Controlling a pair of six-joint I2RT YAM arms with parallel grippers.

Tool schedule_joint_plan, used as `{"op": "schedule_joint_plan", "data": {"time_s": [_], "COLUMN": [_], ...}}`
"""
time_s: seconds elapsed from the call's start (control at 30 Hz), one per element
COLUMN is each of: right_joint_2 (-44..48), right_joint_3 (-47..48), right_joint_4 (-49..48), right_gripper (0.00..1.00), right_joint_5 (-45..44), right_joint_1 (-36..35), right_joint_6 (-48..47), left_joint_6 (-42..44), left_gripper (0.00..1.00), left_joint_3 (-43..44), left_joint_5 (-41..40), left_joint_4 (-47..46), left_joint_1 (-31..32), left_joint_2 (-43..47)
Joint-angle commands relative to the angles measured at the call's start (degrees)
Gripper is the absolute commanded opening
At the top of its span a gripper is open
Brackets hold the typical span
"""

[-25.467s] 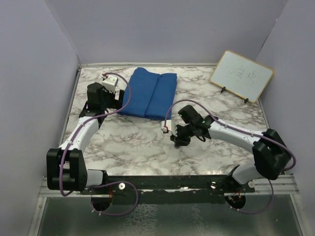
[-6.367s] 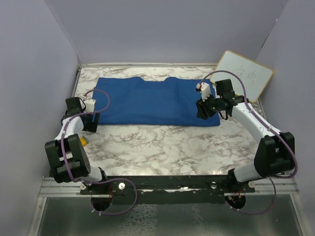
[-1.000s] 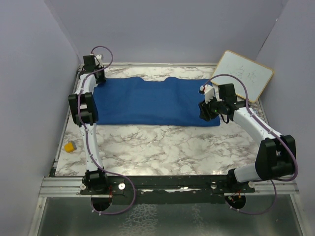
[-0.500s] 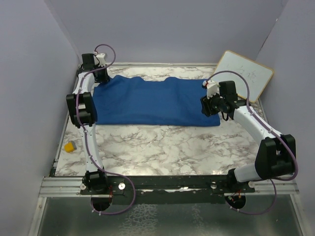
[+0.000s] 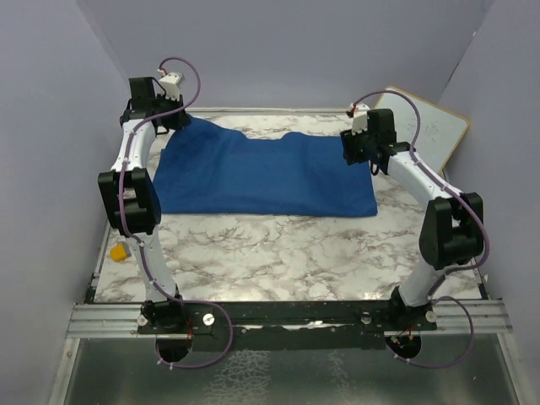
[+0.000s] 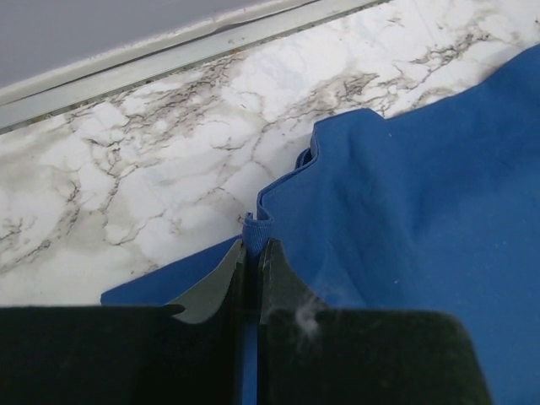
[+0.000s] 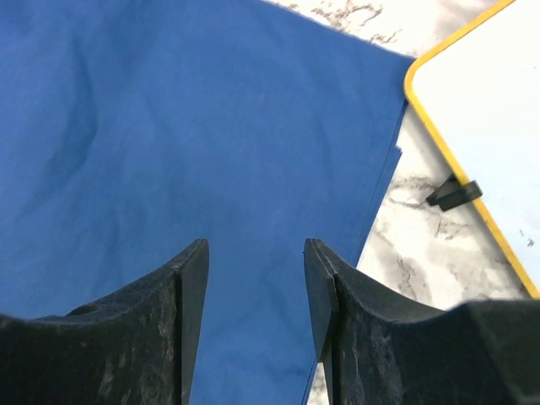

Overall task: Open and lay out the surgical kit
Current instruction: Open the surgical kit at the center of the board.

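The surgical kit shows as a large royal-blue cloth wrap point(image 5: 270, 173) spread across the far half of the marble table. My left gripper point(image 5: 171, 122) is at the wrap's far left corner. In the left wrist view it point(image 6: 256, 246) is shut on a pinched fold of the blue cloth point(image 6: 405, 186), and that corner is raised off the table. My right gripper point(image 5: 355, 154) hovers over the wrap's far right part. In the right wrist view it point(image 7: 256, 253) is open above the blue cloth point(image 7: 169, 101) with nothing between the fingers. What lies under the wrap is hidden.
A wood-framed whiteboard point(image 5: 432, 126) leans at the far right, close beside the right gripper, and shows at the right wrist view's edge as the whiteboard point(image 7: 481, 110). A small yellow-orange block point(image 5: 120, 251) lies at the table's left edge. Purple walls enclose three sides.
The left gripper has shut on the wrap's far left corner and lifted it. The right gripper has risen and moved from the wrap's near right corner toward its far right edge.
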State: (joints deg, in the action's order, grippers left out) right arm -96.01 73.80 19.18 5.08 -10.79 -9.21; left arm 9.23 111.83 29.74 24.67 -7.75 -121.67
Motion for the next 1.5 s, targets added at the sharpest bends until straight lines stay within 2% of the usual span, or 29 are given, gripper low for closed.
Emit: {"op": "schedule_joint_plan", "data": {"time_s": [0.0, 0.33, 0.57, 1.1, 1.47], "right_joint_2": [-7.35, -19.15, -24.83, -35.75, -39.55], "right_joint_3": [7.43, 17.42, 22.56, 33.53, 35.92], "right_joint_4": [-2.68, -4.03, -3.18, -0.83, -1.95], "right_gripper": [0.5, 0.53, 0.56, 0.56, 0.56], "right_joint_5": [-4.38, -5.06, -4.85, -5.71, -6.42], "right_joint_1": [0.84, 2.45, 4.11, 5.82, 6.54], "right_joint_6": [3.92, 8.25, 10.15, 13.32, 14.94], "left_joint_6": [2.83, 9.01, 10.44, 7.1, 6.59], "left_gripper": [0.0, 0.0, 0.0, 0.0, 0.0], "left_joint_3": [-4.27, -16.68, -23.14, -25.26, -26.41], "left_joint_5": [4.85, 11.79, 12.13, 11.77, 10.39], "left_joint_4": [-1.15, -1.18, -1.53, -3.87, -5.23], "left_joint_1": [0.37, 0.56, 0.8, 2.77, 4.37], "left_joint_2": [6.05, 17.68, 21.48, 20.06, 19.81]}}
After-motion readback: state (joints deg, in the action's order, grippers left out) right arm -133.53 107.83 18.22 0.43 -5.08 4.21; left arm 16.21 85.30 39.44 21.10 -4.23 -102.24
